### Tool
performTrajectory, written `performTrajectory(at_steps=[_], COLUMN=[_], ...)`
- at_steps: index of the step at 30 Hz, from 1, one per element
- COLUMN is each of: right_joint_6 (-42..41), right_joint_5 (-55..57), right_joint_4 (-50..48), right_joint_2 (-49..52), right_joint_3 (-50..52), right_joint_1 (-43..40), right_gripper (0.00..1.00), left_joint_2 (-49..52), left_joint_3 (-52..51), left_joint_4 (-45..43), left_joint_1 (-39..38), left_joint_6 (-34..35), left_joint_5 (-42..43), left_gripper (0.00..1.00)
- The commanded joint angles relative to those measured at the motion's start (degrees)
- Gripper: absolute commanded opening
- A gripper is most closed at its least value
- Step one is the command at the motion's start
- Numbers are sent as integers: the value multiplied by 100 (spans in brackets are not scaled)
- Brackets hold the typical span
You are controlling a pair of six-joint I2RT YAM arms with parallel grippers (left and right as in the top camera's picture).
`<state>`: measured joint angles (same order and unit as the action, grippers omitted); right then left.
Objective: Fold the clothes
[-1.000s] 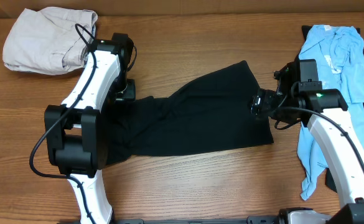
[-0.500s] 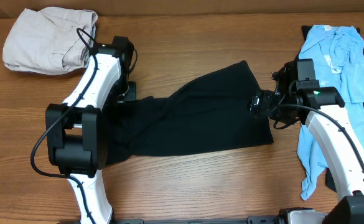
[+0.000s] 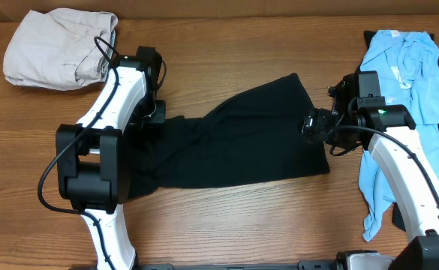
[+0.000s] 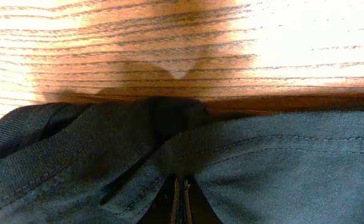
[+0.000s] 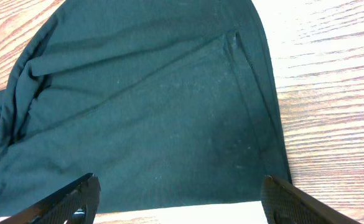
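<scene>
One black garment (image 3: 234, 142) lies spread across the middle of the wooden surface (image 3: 242, 45). Its long axis runs on a slant, from the lower left up towards the upper right. The wider, straight-edged end points right and the bunched, wrinkled end points left.

The left claw (image 3: 153, 112) sits at that bunched end by the garment's upper left edge. In the left wrist view its fingers (image 4: 177, 202) are pressed nearly together, with a fold of the black cloth pinched between them. Bare wood shows just beyond the fold.

The right claw (image 3: 309, 124) is at the garment's right end. In the right wrist view it is spread wide (image 5: 178, 180), one finger at each lower corner of the view. The flat black cloth and its right edge lie between them, and nothing is held.

Four pieces of clothing can be counted. Besides the black one, a beige garment (image 3: 54, 49) lies bundled at the far left corner. A light blue shirt (image 3: 407, 75), with another black garment under it, lies along the right edge, well apart from the beige one.
</scene>
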<state>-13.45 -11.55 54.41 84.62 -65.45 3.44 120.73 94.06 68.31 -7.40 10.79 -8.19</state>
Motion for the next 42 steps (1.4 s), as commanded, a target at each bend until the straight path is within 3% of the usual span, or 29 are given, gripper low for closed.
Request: performTrajectory(at_steps=[1,14,23,32,42], right_joint_6=[44,44,46,643,1228], right_joint_5=[55,-22,323,1233,1405], right_joint_4=[-35,-140,-1694,-3547,-2638], right_joint_2=[7,4,129,1502,3324], right_joint_3=[-17,-122,-181,-313,-2476], right_joint_1=[20,20,20,26,120], right_gripper=[86,86,85,84,81], left_joint_2=[74,66,66,66,66], left_joint_3=[415,3132,3213,3211,3209], left_joint_4=[186,1123,942,817,791], left_joint_1=[-11,-181,-234,-238,-240], left_joint_6=[22,98,74,76,81], left_joint_5=[33,31,26,26,31], left_gripper=[4,4,4,4,4])
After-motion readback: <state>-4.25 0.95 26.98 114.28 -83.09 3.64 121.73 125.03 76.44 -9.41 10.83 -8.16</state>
